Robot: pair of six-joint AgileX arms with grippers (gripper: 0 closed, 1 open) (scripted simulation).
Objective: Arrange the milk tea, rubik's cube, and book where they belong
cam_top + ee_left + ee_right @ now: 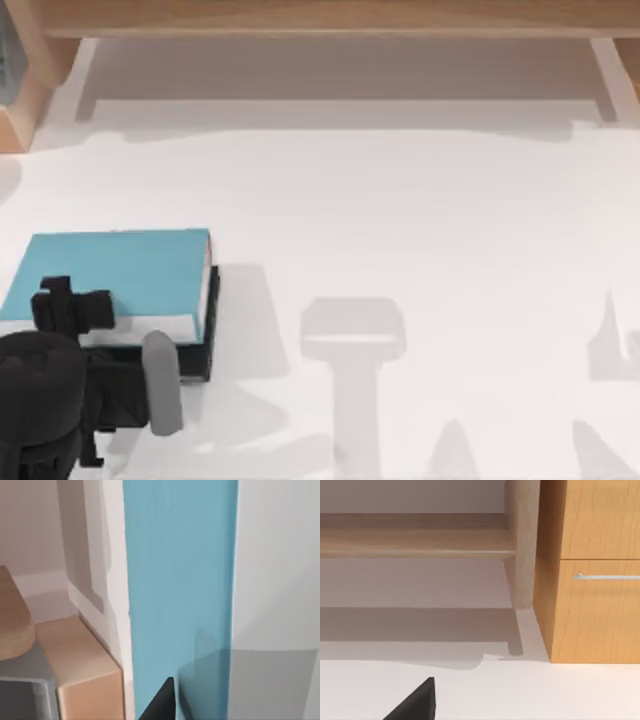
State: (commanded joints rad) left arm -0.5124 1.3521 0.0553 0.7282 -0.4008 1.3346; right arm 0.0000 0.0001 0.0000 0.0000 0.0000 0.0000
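book (110, 275): cyan cover up, at the desk's (420, 220) left near edge, stacked on a dark object whose edge (205, 355) is seen below it
left pincer (70, 308): placed over the book's near-left corner; open or closed cannot be told
left wrist view: cyan cover (180, 595) seen close up, wooden shelf block (85, 675) beside it
right wrist view: wooden cabinet (595, 570) with drawer handle (606, 576) seen at the desk's back

We work over a plain white tabletop (420, 220). The light-blue book (110, 272) lies flat at its near left, stacked on a black object (210, 330) whose edge shows beneath it. Along the far edge stands a wooden shelf (330, 18), and a wooden drawer cabinet (595, 605) rests on the surface.
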